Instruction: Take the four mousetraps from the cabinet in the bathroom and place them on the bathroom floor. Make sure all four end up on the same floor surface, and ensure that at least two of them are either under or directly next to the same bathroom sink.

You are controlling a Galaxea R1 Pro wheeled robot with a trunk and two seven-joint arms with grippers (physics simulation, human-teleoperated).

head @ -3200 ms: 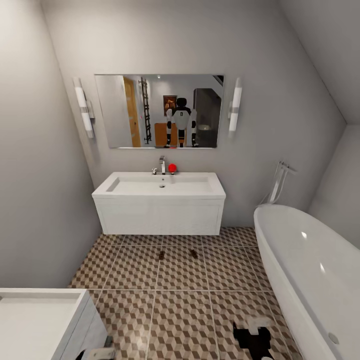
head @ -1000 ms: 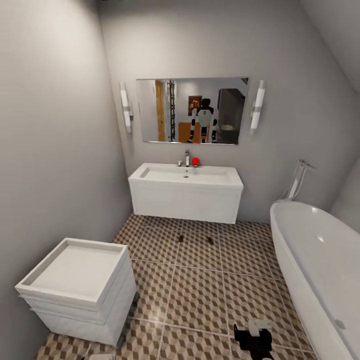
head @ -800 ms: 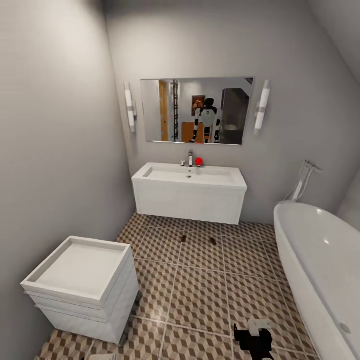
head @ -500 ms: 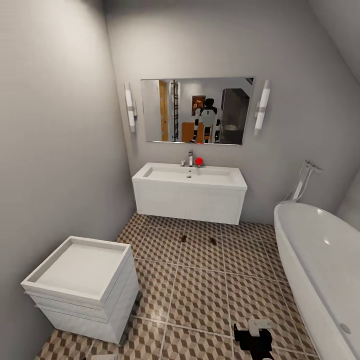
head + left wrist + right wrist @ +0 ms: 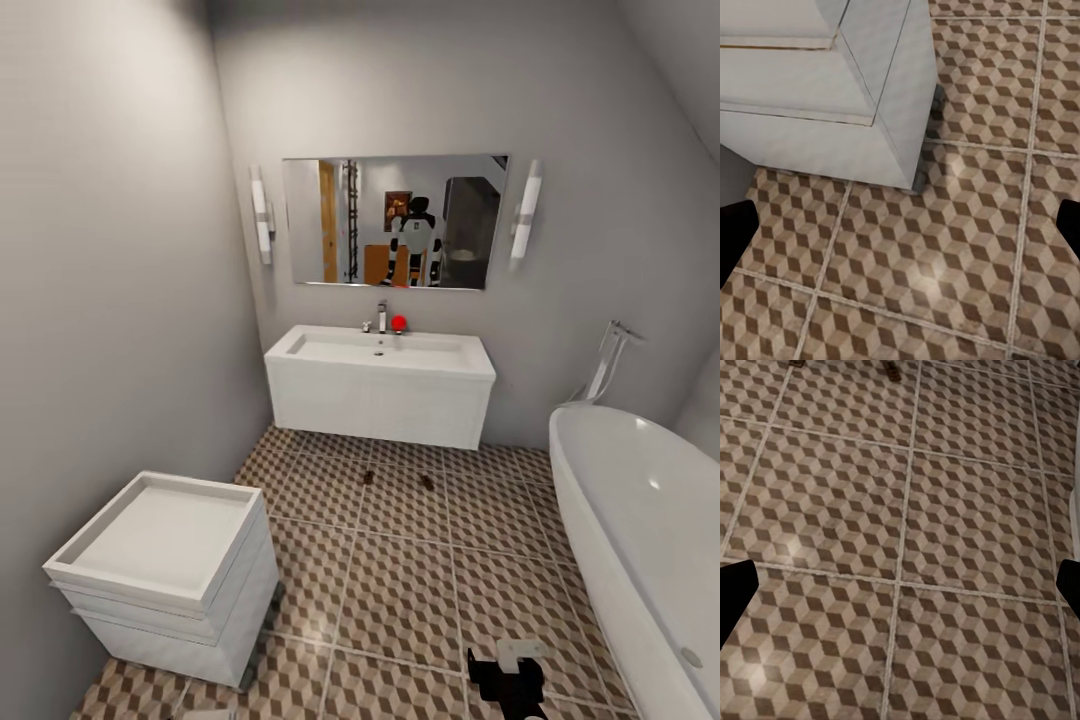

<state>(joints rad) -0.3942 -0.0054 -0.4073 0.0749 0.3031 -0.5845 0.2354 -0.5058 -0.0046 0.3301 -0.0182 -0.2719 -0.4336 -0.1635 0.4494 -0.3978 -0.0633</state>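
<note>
Two mousetraps (image 5: 368, 477) (image 5: 427, 482) lie on the bathroom floor (image 5: 400, 580), small and dark, just in front of the white wall-hung sink (image 5: 380, 390). The right wrist view catches them at the far edge of the tiles, one mousetrap (image 5: 892, 369) beside the other (image 5: 795, 363). My right gripper (image 5: 508, 682) hangs low over the tiles near the bathtub, its jaws wide apart and empty (image 5: 900, 589). My left gripper (image 5: 900, 232) is open too, over bare tiles beside the white drawer unit. The cabinet is in view.
A white drawer unit (image 5: 165, 575) stands against the left wall, its corner close to my left gripper (image 5: 881, 112). The oval white bathtub (image 5: 640, 540) fills the right side. A mirror (image 5: 395, 222) hangs above the sink, and a red ball (image 5: 399, 322) sits by the tap.
The camera has backed away from the sink and turned, bringing the drawer unit fully into view. Over the last half second nothing has moved.
</note>
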